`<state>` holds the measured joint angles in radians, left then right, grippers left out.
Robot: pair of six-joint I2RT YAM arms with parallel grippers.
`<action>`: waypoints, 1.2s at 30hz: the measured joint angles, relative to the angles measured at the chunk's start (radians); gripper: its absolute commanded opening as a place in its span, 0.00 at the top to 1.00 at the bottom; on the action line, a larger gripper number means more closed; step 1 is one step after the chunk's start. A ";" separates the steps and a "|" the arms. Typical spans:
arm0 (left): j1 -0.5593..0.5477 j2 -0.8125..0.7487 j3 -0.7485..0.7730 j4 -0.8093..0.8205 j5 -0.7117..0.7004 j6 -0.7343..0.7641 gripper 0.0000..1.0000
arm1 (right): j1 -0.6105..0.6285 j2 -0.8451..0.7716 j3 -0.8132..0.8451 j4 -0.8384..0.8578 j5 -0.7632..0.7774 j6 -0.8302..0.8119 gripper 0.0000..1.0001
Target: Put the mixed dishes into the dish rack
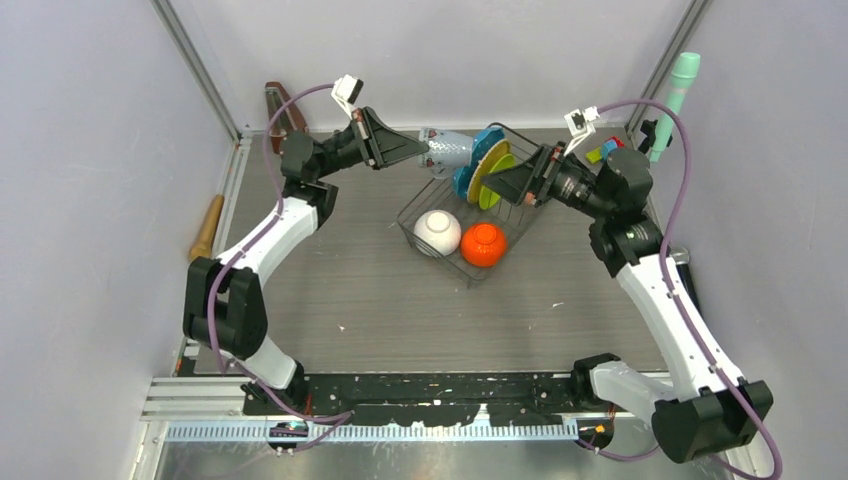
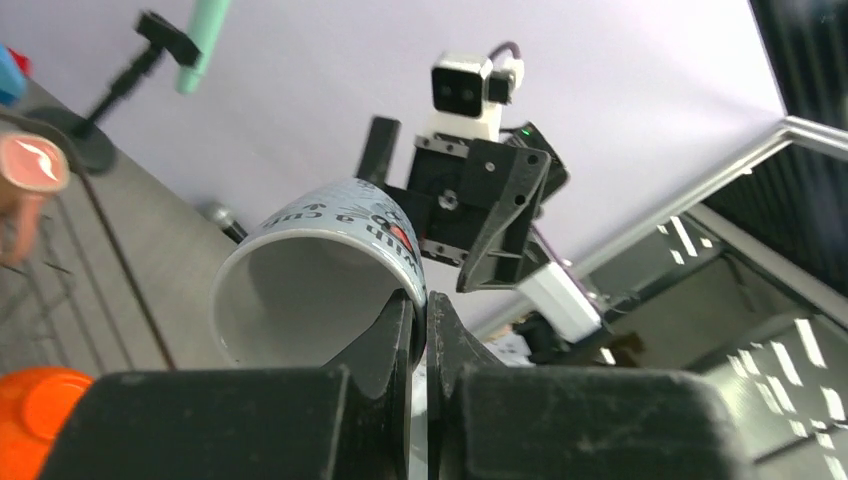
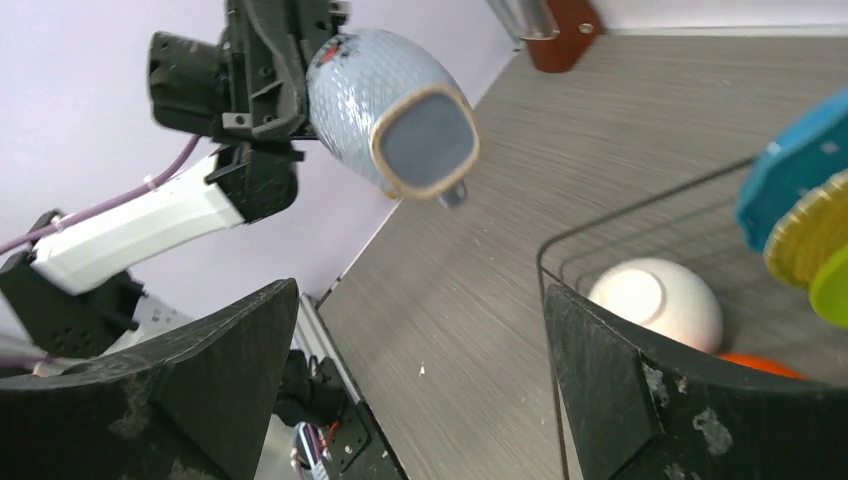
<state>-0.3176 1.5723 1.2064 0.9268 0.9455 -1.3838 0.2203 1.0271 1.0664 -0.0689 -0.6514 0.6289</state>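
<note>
My left fingers (image 2: 408,335) were pinched shut on the thin rim of the one glossy, dimpled grey-white mug (image 1: 447,152), held on its side in the air at the far left corner of the black wire dish rack (image 1: 409,208). My right fingers (image 1: 500,182) gaped wide and empty at the rack's far right. Inside the rack two smooth round bowls, a white bowl (image 1: 437,232) and an orange bowl (image 1: 483,244), lay upturned. Three plates, a blue plate (image 1: 487,140), a yellow plate and a lime-green plate (image 1: 492,192), stood on edge.

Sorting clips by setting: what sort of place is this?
Probably a robotics lab cell, not a kitchen: plain grey walls on aluminium frame posts, white-and-black robot arms at a grey wood-grain table.
</note>
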 measured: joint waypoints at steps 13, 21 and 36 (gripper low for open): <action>-0.004 0.109 0.053 0.088 0.122 -0.366 1.00 | 0.030 0.142 0.056 0.220 -0.174 0.018 0.06; -0.003 0.127 0.087 0.146 0.131 -0.467 1.00 | 0.106 0.145 0.145 0.080 -0.127 -0.158 0.08; -0.004 0.133 0.087 0.162 0.136 -0.502 1.00 | 0.112 0.164 0.141 0.054 -0.014 -0.251 0.07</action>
<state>-0.3218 1.7050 1.2930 1.0885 1.0813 -1.8862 0.3321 1.1908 1.2076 -0.0147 -0.6651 0.3782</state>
